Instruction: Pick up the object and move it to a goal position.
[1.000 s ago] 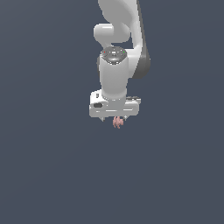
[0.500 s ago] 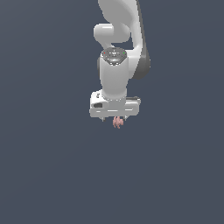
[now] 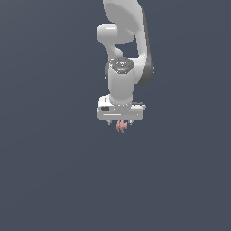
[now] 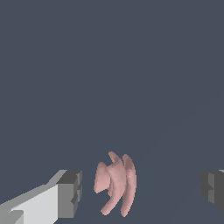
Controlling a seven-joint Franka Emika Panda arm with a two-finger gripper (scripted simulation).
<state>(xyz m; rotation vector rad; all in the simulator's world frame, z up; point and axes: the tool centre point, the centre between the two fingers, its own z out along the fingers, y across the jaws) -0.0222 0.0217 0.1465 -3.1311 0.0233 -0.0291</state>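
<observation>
The object is a tiny pinkish-red lump (image 3: 121, 126) with streaky, finger-like lobes. In the exterior view it shows just under the white gripper (image 3: 121, 121), which points straight down over it. In the wrist view the lump (image 4: 116, 183) lies between the two fingers, nearer to one grey fingertip (image 4: 70, 192) than to the other (image 4: 212, 188). The gripper (image 4: 142, 190) is open wide, with visible gaps between the lump and both pads. Nothing is held.
A plain dark grey surface (image 3: 54, 180) fills both views. The white arm (image 3: 126, 36) rises above the gripper at the top of the exterior view. No other objects or edges show.
</observation>
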